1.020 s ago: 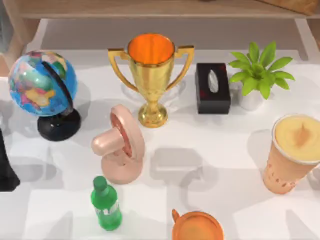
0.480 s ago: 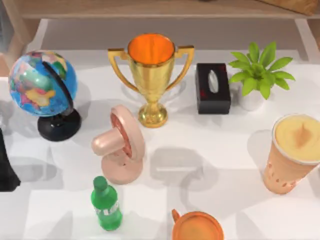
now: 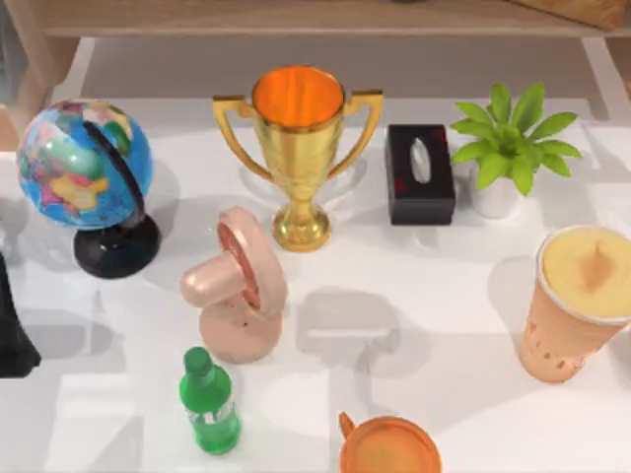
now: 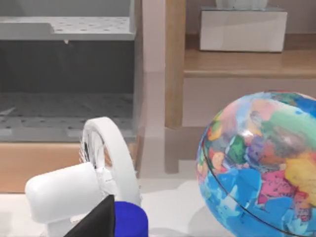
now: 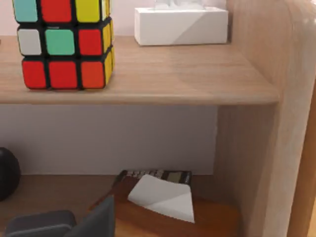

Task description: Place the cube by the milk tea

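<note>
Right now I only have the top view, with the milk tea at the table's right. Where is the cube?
Observer: In the right wrist view, the cube stands on a wooden shelf.
Operator: Anything next to it?
Observer: A white box stands on the same shelf, apart from the cube.
Operator: And under that shelf?
Observer: A white sheet lies on the lower level.
</note>
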`<state>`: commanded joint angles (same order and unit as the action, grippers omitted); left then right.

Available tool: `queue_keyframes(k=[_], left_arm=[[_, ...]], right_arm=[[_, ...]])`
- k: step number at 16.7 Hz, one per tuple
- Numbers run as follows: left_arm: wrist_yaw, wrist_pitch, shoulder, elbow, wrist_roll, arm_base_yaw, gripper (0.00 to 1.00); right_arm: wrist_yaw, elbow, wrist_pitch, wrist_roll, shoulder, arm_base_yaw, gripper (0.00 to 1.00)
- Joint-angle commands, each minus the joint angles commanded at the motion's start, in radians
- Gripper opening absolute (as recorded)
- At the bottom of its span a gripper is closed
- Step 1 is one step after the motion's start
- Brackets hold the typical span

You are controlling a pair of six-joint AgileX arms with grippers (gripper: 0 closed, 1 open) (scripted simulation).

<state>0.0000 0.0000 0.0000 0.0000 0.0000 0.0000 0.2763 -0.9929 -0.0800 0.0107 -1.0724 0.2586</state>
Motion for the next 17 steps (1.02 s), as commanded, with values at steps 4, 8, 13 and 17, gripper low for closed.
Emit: queue_keyframes(k=[4,8,13,17], left_arm=[[0.000,0.000,0.000,0.000,0.000,0.000,1.00],[0.000,0.000,0.000,0.000,0.000,0.000,1.00],[0.000,0.000,0.000,0.000,0.000,0.000,1.00],[0.000,0.000,0.000,0.000,0.000,0.000,1.00]], right_arm=[[0.084,-0.316,-0.024,0.003,-0.350,0.079,1.00],[0.143,-0.527,-0.041,0.006,-0.577,0.134,1.00],[0.162,-0.593,-0.047,0.006,-0.648,0.152,1.00],[0.159,-0.592,-0.046,0.006,-0.647,0.147,1.00]])
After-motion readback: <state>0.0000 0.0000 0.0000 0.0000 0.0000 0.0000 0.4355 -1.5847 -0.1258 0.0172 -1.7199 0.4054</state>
